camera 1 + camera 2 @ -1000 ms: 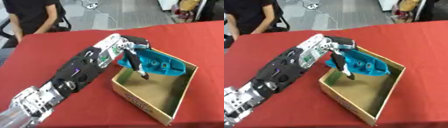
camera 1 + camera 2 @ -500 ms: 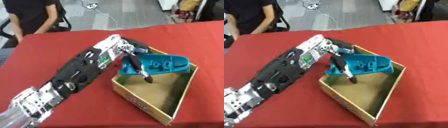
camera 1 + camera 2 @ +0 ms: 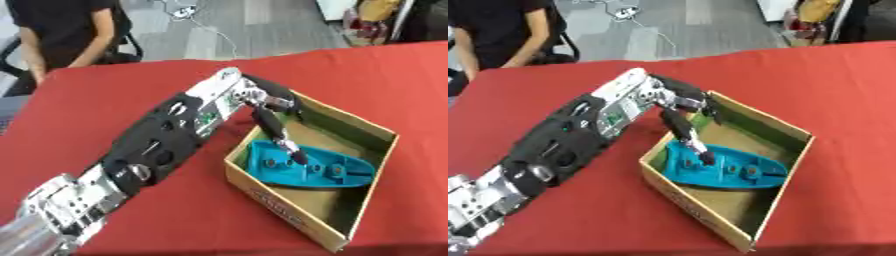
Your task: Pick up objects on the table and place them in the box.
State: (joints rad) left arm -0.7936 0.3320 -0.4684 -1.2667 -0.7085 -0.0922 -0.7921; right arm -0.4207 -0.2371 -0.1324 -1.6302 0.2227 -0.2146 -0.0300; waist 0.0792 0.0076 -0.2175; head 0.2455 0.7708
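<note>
Red tablecloth (image 3: 105,105) spreads under everything, grey floor beyond it. Left arm (image 3: 157,150) stretches in from the lower left, black with silver joints, reaching over the left wall of the open cardboard box (image 3: 289,212). Left hand (image 3: 273,111) hangs above the box, fingers (image 3: 278,135) straight and spread apart, pointing down, gripping nothing. Just below those fingers lies the teal toy boat (image 3: 306,171), flat on the box floor against the near wall. One fingertip looks to touch its deck.
</note>
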